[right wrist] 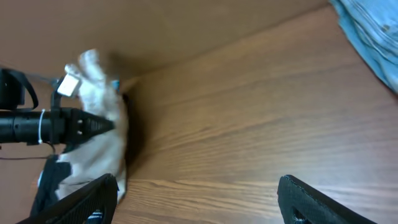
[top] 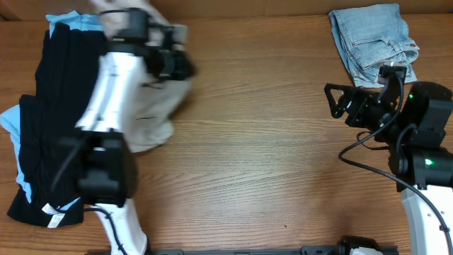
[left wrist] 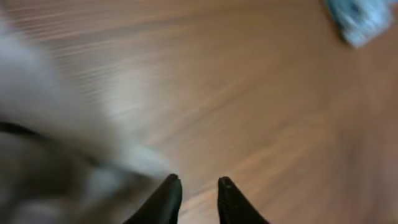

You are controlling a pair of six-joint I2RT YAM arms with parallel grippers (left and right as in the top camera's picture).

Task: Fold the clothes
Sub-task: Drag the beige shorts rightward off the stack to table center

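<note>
Widely spread, right fingers point(right wrist: 314, 200) hold nothing; left fingers point(left wrist: 166, 199) narrowly apart beside shorts point(top: 153, 119).

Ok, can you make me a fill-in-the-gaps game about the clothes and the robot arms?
1. The jeans at the back of the table are light ___ in colour.
2. The right gripper has its jaws ___.
3. The beige shorts lie right beside a ___ garment.
Missing words: blue, open, black.
</note>
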